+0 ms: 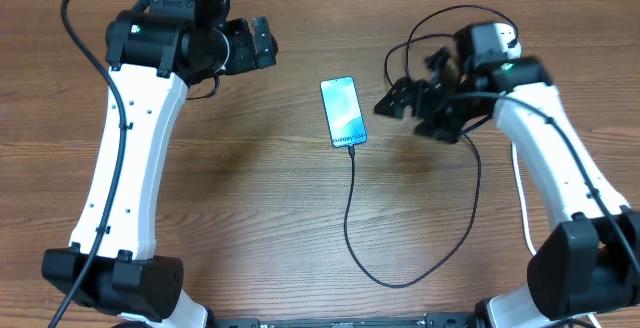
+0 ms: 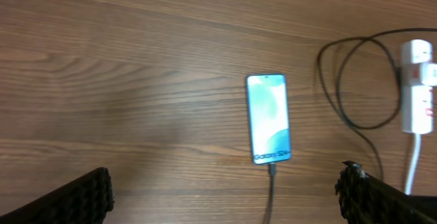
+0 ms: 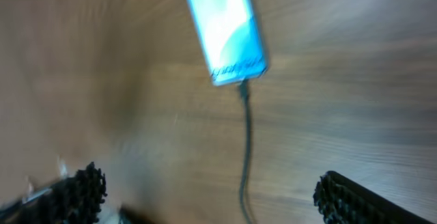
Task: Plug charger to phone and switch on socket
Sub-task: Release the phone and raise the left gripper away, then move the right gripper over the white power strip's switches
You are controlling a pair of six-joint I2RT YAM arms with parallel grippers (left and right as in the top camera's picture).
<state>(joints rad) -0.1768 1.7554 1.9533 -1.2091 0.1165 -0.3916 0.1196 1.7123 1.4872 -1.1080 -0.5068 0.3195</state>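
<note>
Two grippers, both spread wide and holding nothing: your left gripper (image 1: 262, 44) hangs at the phone's (image 1: 343, 111) 10 o'clock, well apart, and your right gripper (image 1: 400, 98) sits just beside it at 3 o'clock. Bare wood-grain table (image 1: 250, 198) lies open from the phone's 6 round to 9 o'clock. The phone is a slim flat rectangle with rounded corners and a glossy light blue-teal screen with dark lettering near its lower edge. It lies face up near the table's centre. The charger (image 1: 352, 218), a thin black cable, meets that lower edge and curls toward 4 o'clock. From your left wrist, the white socket (image 2: 416, 87) with red markings lies at 3 o'clock.
</note>
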